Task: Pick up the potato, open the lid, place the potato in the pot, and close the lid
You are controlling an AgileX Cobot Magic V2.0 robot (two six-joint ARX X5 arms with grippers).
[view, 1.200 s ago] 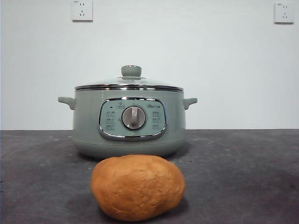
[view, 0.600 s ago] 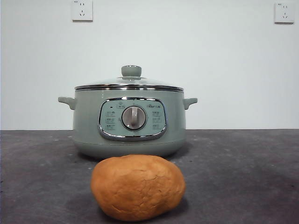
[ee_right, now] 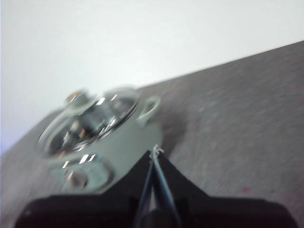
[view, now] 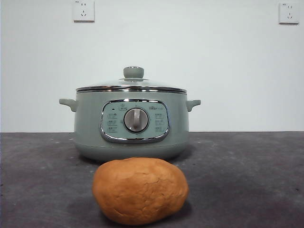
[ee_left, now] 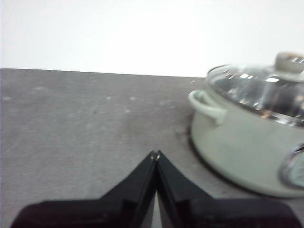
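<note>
The orange-brown potato [view: 140, 191] lies on the dark table in front of the sage-green pot [view: 130, 124]. The glass lid [view: 132, 85] with its green knob sits shut on the pot. Neither arm shows in the front view. My left gripper [ee_left: 156, 154] is shut and empty above the table, to one side of the pot [ee_left: 242, 142], whose lid [ee_left: 261, 88] shows too. My right gripper [ee_right: 155, 152] is shut and empty, on the other side of the pot [ee_right: 109, 152], whose lid [ee_right: 90, 121] is blurred. The potato is out of both wrist views.
The dark grey table [view: 247, 180] runs to a white wall with two sockets [view: 83, 10] high up. Bare tabletop lies on both sides of the pot and the potato.
</note>
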